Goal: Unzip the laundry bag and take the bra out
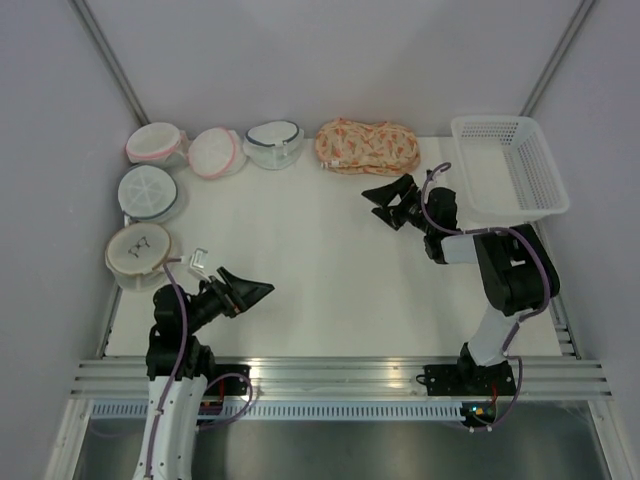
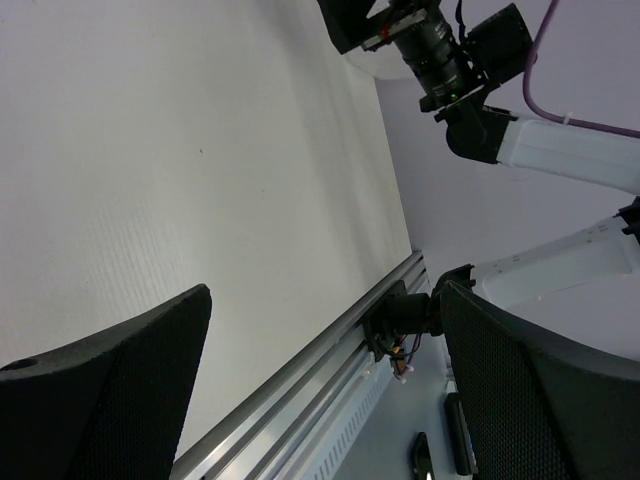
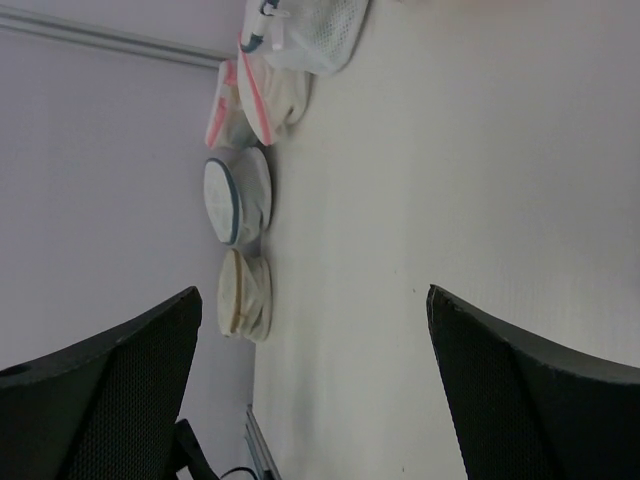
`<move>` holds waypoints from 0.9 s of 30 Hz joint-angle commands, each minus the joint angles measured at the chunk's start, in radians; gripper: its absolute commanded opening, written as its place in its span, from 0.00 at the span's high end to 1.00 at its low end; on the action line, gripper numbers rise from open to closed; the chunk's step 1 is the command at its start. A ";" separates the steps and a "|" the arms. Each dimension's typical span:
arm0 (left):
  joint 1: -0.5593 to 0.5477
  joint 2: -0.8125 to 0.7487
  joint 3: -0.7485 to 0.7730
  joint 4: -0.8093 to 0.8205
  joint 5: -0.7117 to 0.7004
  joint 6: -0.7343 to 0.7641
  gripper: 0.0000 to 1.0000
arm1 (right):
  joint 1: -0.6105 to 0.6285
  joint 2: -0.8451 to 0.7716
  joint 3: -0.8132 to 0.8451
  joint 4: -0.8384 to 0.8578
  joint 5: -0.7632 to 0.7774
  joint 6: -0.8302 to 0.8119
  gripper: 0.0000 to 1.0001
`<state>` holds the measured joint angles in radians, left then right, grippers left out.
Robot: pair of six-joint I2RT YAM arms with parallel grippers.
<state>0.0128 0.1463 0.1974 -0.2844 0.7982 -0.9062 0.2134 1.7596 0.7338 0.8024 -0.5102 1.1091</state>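
Note:
The peach, orange-printed laundry bag [image 1: 366, 146] lies closed at the back of the table, right of centre. The bra is not in view. My right gripper [image 1: 385, 204] is open and empty, hovering just in front of the bag and a little to its right; its view looks leftward over the table toward the round mesh bags. My left gripper [image 1: 252, 292] is open and empty near the front left of the table, far from the bag. Its wrist view shows only bare table and the right arm [image 2: 560, 150].
Several round domed mesh bags stand along the back left and left edge: pink-rimmed [image 1: 155, 143], pink-rimmed [image 1: 214, 152], grey-blue-rimmed [image 1: 274, 143], blue-rimmed [image 1: 151, 192], tan-rimmed [image 1: 139, 254]. A white plastic basket [image 1: 508, 165] stands at the back right. A metal rail [image 1: 340, 375] runs along the near edge.

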 commanded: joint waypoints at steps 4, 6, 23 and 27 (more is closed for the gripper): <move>-0.001 -0.051 -0.052 0.040 0.036 -0.074 0.00 | 0.030 0.182 0.162 0.313 0.142 0.153 0.02; -0.001 -0.060 -0.056 0.039 0.035 -0.079 0.00 | 0.041 0.236 0.240 0.281 0.157 0.140 0.02; -0.001 0.013 -0.033 0.042 -0.011 -0.057 0.00 | 0.078 0.511 0.736 -0.150 0.374 0.051 0.02; -0.001 0.039 -0.036 0.048 -0.025 -0.053 0.00 | 0.078 0.553 0.760 -0.169 0.395 0.072 0.02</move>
<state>0.0128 0.1669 0.1429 -0.2771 0.7944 -0.9527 0.2886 2.2765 1.4448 0.6647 -0.1585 1.1736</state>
